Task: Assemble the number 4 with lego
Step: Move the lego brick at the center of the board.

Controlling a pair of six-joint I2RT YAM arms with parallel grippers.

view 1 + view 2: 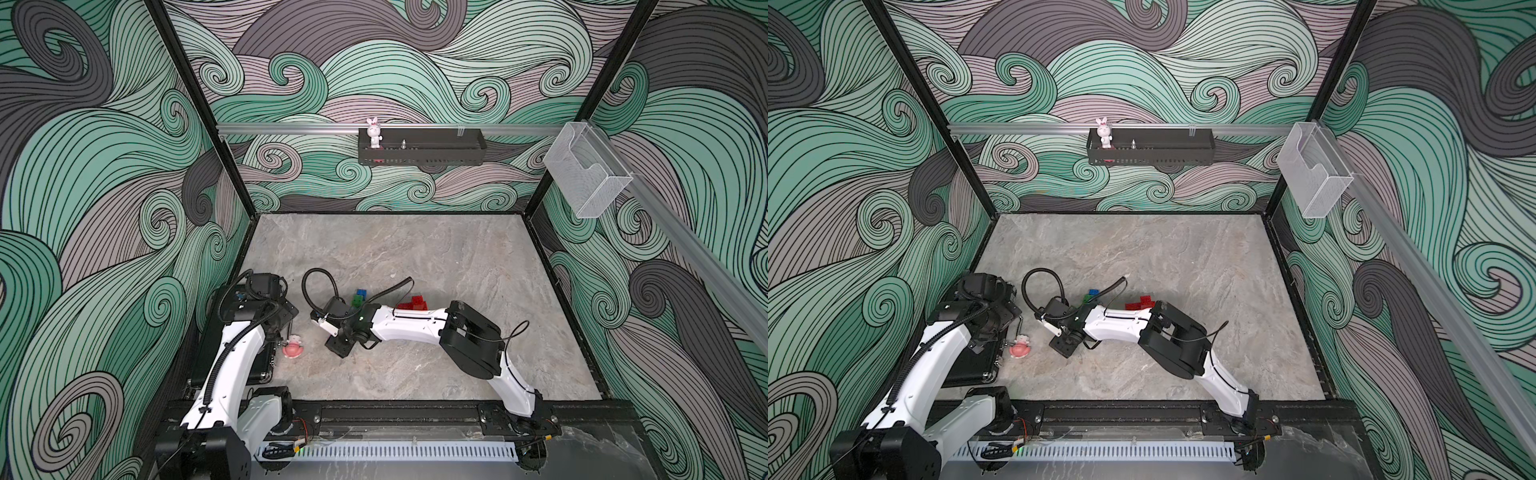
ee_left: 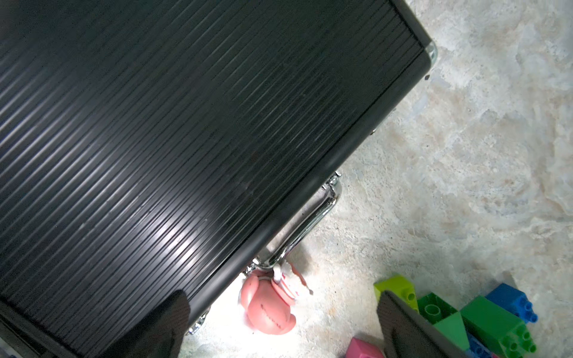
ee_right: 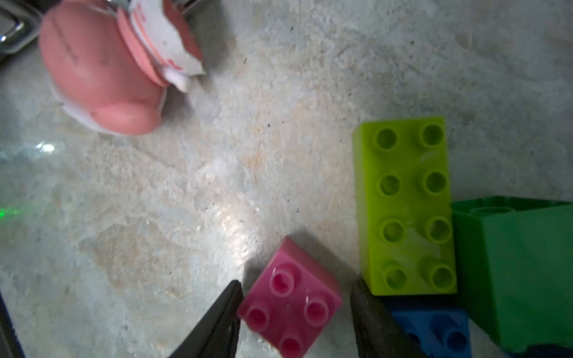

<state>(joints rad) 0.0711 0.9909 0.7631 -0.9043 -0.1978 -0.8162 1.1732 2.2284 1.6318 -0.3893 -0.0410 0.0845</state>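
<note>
Pink lego brick is straddled on the surface by the right tool, which is released, a gap being visible beside the brick. Lime brick is seen just beside it. The left tool is held spread wide by the black case.

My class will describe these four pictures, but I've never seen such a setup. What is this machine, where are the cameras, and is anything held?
Two robot arms with pincer grippers stand at a stone-look table. Two pictures look down from overhead; two come from wrist cameras. Lying there: red bricks, a lime brick, a pink brick, a pink toy figurine, a black case. The right gripper straddles the pink brick, jaws open, not gripping. The left gripper is open, empty.
</note>
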